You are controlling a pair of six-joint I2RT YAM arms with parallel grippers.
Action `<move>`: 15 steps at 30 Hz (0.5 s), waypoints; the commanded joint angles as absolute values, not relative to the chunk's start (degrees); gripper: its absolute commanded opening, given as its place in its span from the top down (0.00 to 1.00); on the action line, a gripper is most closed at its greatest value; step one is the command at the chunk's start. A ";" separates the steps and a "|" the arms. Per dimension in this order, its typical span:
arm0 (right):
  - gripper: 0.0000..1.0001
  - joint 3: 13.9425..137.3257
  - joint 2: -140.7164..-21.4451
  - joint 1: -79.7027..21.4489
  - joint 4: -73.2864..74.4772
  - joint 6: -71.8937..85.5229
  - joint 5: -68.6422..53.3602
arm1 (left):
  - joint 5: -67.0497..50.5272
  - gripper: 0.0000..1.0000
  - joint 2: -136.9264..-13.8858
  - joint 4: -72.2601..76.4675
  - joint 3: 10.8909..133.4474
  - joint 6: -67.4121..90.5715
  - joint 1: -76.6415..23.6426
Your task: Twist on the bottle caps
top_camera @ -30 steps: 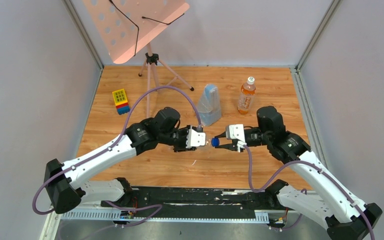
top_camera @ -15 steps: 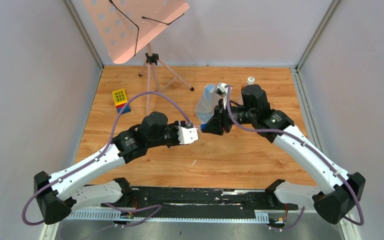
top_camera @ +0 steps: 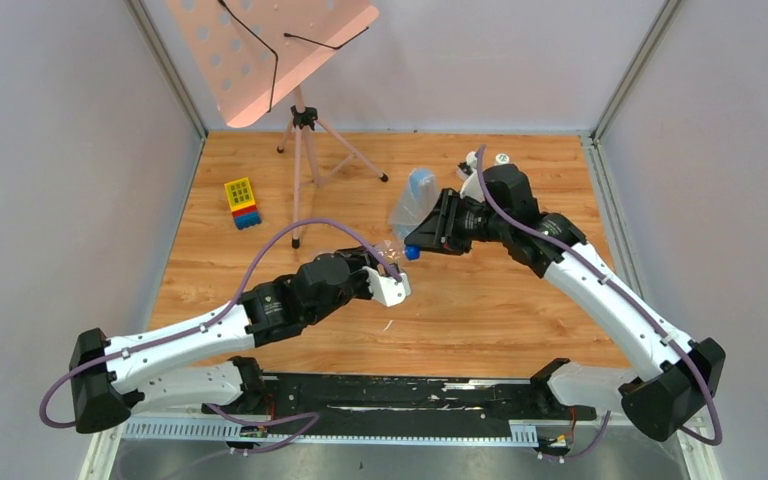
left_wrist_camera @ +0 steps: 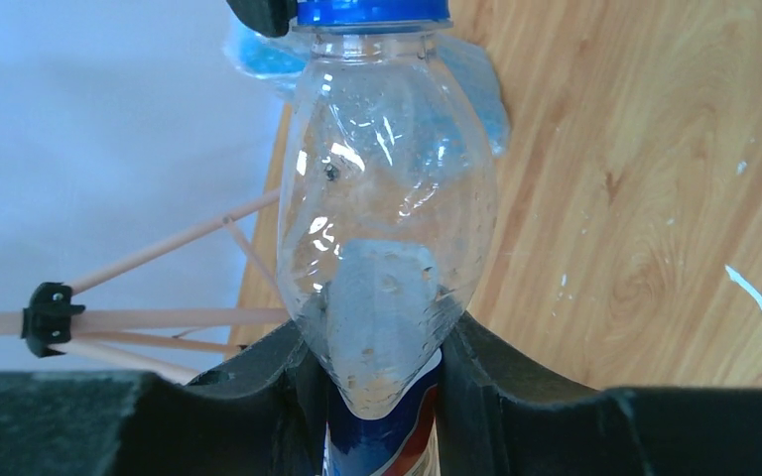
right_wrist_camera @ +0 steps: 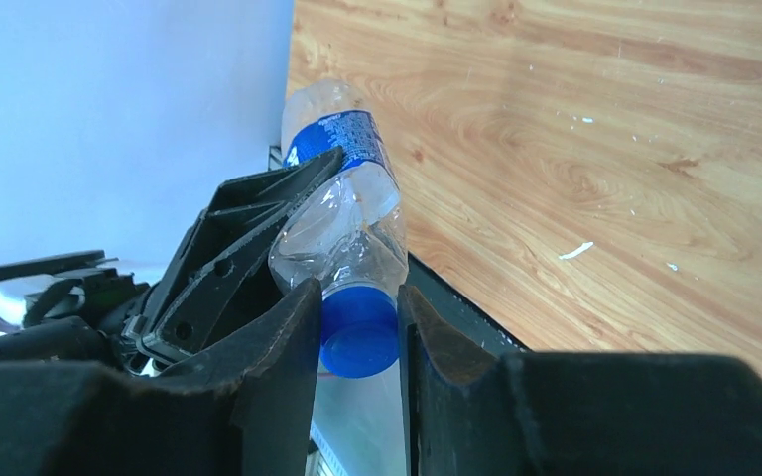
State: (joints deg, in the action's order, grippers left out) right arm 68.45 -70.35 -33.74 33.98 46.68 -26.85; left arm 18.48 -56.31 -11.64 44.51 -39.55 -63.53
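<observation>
My left gripper (top_camera: pixel 392 280) is shut on the clear Pepsi bottle (left_wrist_camera: pixel 387 198), its jaws clamped on the body just above the blue label (left_wrist_camera: pixel 382 436). The bottle points up and away toward my right gripper (top_camera: pixel 418 247). The right gripper (right_wrist_camera: pixel 357 322) is shut on the blue cap (right_wrist_camera: pixel 360 332), which sits on the bottle's neck (top_camera: pixel 412 253). The cap also shows at the top of the left wrist view (left_wrist_camera: pixel 372 12). The orange bottle is mostly hidden behind my right arm; only its white cap (top_camera: pixel 502 158) shows at the back right.
A bluish see-through plastic bag (top_camera: pixel 415 198) stands just behind the grippers. A tripod music stand (top_camera: pixel 300 120) is at the back left, with a coloured block stack (top_camera: pixel 241 202) to its left. Grey walls close in the table's sides and back.
The right arm swung up and back and now comes at the cap from the far side. The left arm drew back toward the near edge and tilted the bottle up.
</observation>
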 commanded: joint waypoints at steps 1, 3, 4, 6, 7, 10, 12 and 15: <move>0.80 68.82 -65.93 -32.19 28.62 48.48 -21.95 | 19.53 0.67 -56.91 -2.02 45.52 -40.39 -65.27; 0.65 68.42 -64.05 -31.43 25.58 44.57 -24.07 | 18.57 0.67 -57.17 -1.68 45.90 -38.27 -65.22; 0.55 67.73 -62.86 -31.14 23.61 41.68 -24.90 | 18.07 0.67 -57.19 -1.54 46.07 -37.42 -65.26; 0.26 65.38 -59.71 -31.15 20.27 38.39 -23.91 | 15.99 0.67 -57.21 -0.87 46.46 -34.13 -65.24; 0.14 63.58 -57.53 -31.10 17.90 37.03 -22.93 | 15.60 0.67 -57.26 -0.44 46.55 -33.24 -65.16; 0.00 56.73 -50.44 -31.04 10.09 35.18 -17.92 | 14.55 0.67 -57.49 2.53 46.58 -28.89 -65.00; 0.00 54.28 -46.81 -31.03 7.02 32.00 -17.13 | 14.07 0.67 -57.81 4.33 46.81 -26.25 -64.76; 0.00 53.93 -45.09 -31.03 6.62 28.21 -17.56 | 13.52 0.66 -59.03 6.26 48.23 -21.45 -63.99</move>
State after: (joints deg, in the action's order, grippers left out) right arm 54.41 -47.00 -31.20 14.98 35.33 -20.01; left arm 15.46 -57.93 -0.54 44.62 -30.22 -64.77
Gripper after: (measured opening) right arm 0.996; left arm 0.435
